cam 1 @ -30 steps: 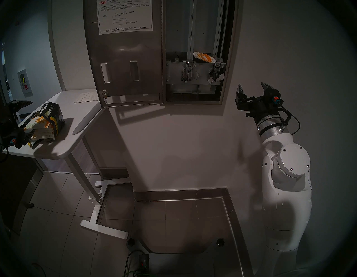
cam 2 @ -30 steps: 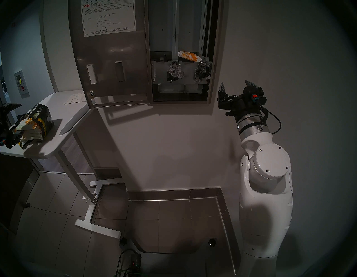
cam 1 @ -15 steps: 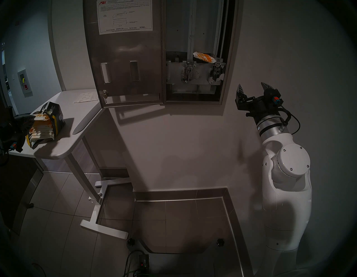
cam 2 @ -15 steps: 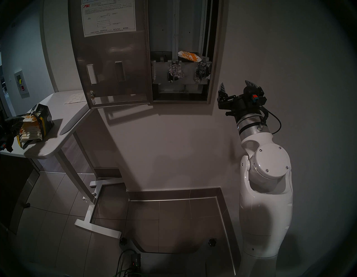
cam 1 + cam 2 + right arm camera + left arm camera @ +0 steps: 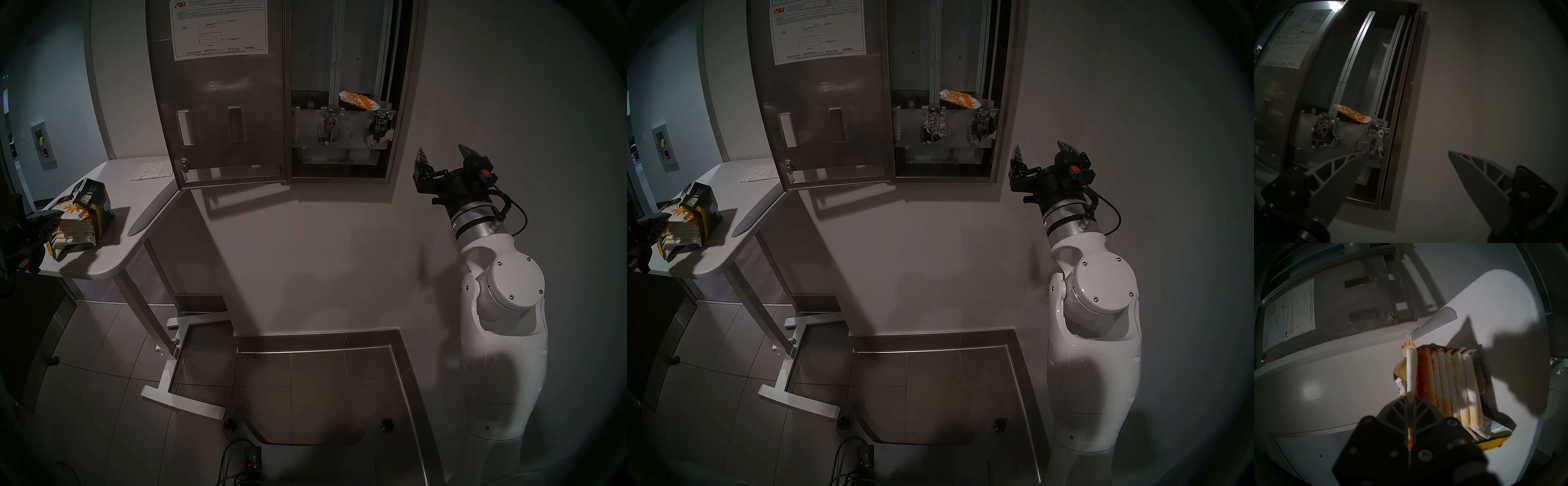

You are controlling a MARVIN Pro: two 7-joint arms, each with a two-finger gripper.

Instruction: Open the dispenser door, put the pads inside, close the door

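While door [image 5: 220, 101] hangs open, left gripper [image 5: 1410, 400] jaws pinch pad [image 5: 1411, 372] edge

The top of the dispenser [image 5: 339, 51] and of its door [image 5: 217, 101] is cut off by the upper edge in both head views. The print on the door's sheet [image 5: 220, 29] is too small to be read. The left gripper [image 5: 45, 220] is half lost in the dark rim there. The near end of the gripped pad [image 5: 1411, 368] is hidden between the fingers [image 5: 1400, 412].
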